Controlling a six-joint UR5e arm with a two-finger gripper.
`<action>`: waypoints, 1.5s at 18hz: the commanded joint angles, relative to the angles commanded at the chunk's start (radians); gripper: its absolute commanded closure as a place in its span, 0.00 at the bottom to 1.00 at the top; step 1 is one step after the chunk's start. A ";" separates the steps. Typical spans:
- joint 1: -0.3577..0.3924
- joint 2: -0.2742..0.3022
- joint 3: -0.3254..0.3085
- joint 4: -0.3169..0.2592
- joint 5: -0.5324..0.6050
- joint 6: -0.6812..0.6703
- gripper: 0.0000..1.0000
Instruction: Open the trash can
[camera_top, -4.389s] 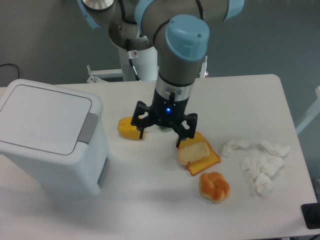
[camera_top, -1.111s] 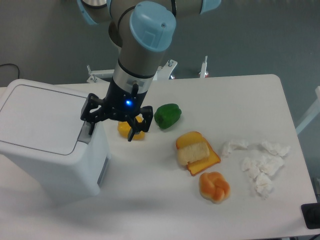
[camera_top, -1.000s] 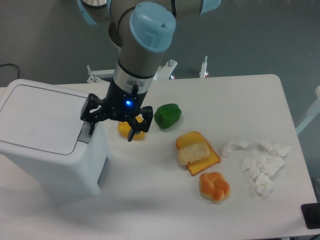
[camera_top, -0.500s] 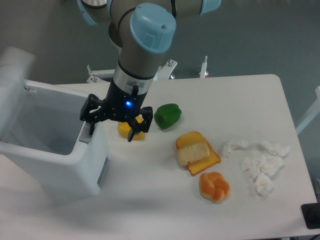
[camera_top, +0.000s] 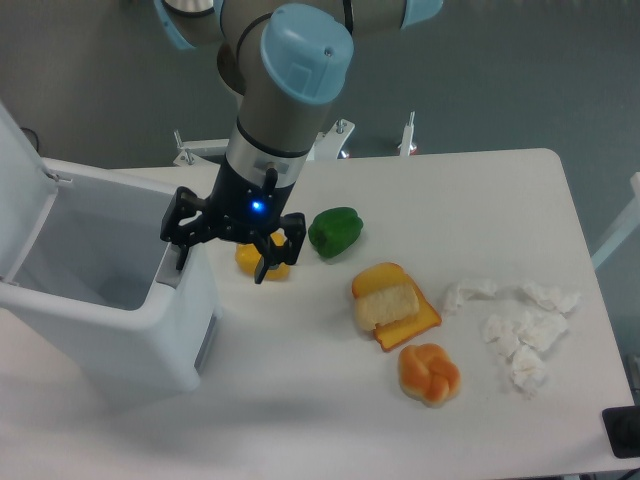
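- At the table's nine o'clock edge: trash can (camera_top: 110, 300), lid swung up at far left, interior exposed.
- Gripper (camera_top: 232, 245) spread wide, empty, one finger at the bin's right rim. Judgement: lift straight off, avoid nudging the rim.
- White table (camera_top: 480, 200); grey floor behind.

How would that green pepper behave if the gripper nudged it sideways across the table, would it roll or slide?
The green pepper looks rounded and lumpy, so it would probably wobble and roll unevenly rather than slide straight. Its skin looks glossy, so fingers might slip on it. It lies free on the table, beside the open gripper, so a light push would likely move it.
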 joint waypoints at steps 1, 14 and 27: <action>0.005 0.000 0.002 0.000 0.002 0.003 0.00; 0.173 -0.024 -0.054 0.083 0.179 0.463 0.00; 0.256 -0.159 -0.047 0.115 0.346 1.015 0.00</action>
